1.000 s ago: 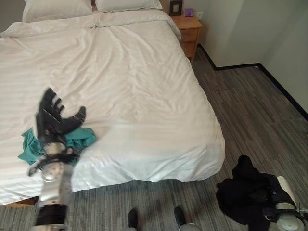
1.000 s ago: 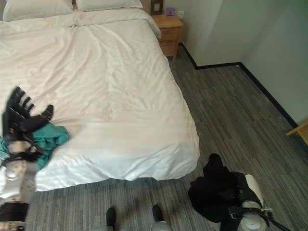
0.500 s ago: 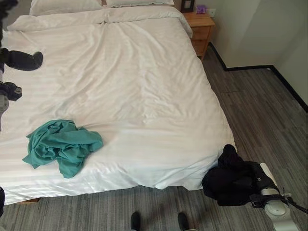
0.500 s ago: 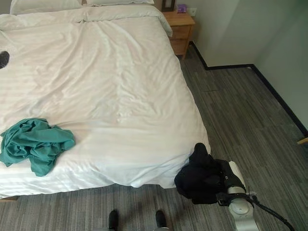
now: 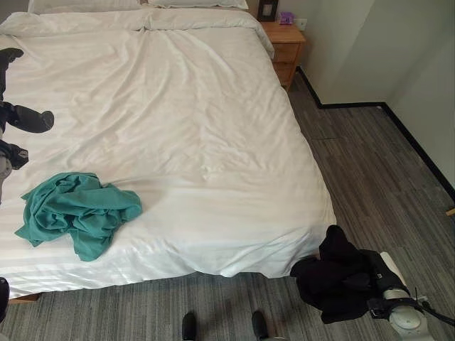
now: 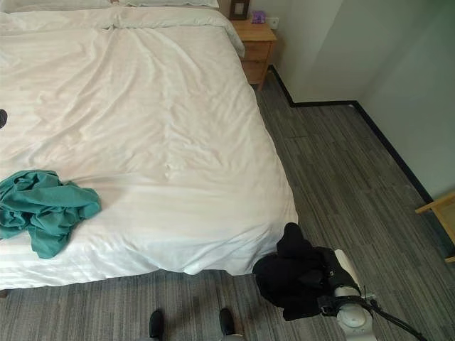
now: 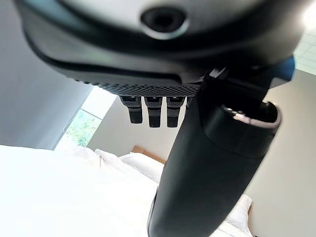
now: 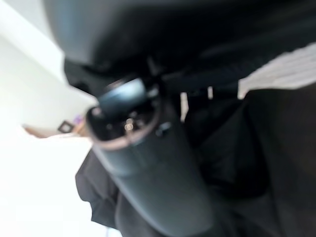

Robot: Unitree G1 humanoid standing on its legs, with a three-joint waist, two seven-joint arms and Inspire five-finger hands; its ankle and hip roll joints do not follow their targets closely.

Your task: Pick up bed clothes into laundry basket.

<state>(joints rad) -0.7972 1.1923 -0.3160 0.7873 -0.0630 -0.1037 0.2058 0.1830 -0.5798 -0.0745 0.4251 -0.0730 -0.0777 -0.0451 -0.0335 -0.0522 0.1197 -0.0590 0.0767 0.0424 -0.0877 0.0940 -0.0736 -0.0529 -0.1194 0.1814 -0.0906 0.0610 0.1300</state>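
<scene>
Left eye view: right hand [image 5: 371, 283] seemingly clutching black garment [image 5: 333, 278]; left hand [image 5: 20, 118] fingers extended, empty.

soft, even daylight fills the room, leaving the wide white striped duvet [image 5: 178, 128] bright without harsh glare. the grey carpet floor [image 5: 370, 163] reads dimmer. the right wrist view is heavily blurred and washed out white at one side; a bright window [image 7: 81, 123] glows in the left wrist view.
</scene>
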